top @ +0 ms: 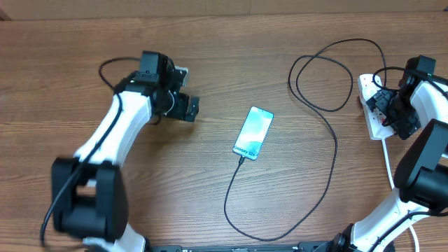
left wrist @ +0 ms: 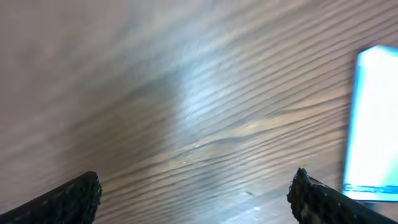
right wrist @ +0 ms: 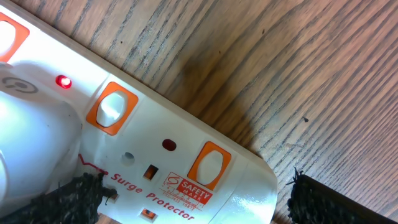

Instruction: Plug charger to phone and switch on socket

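The phone (top: 253,133) lies face up mid-table with its screen lit; its edge shows at the right of the left wrist view (left wrist: 376,124). The charger's thin black cable (top: 329,161) meets the phone's near end, loops across the table and runs to the white socket (top: 372,112) at the right edge. My left gripper (top: 190,107) hovers open left of the phone, over bare wood (left wrist: 196,199). My right gripper (top: 390,115) is open just above the socket (right wrist: 155,155), straddling its end (right wrist: 199,205). One small red light (right wrist: 63,81) glows beside orange-framed switches (right wrist: 112,107).
A white rounded body (right wrist: 31,143) sits on the strip at the left of the right wrist view. The socket's white cord (top: 387,164) trails toward the near right edge. The cable's loops (top: 329,70) lie between the phone and the socket.
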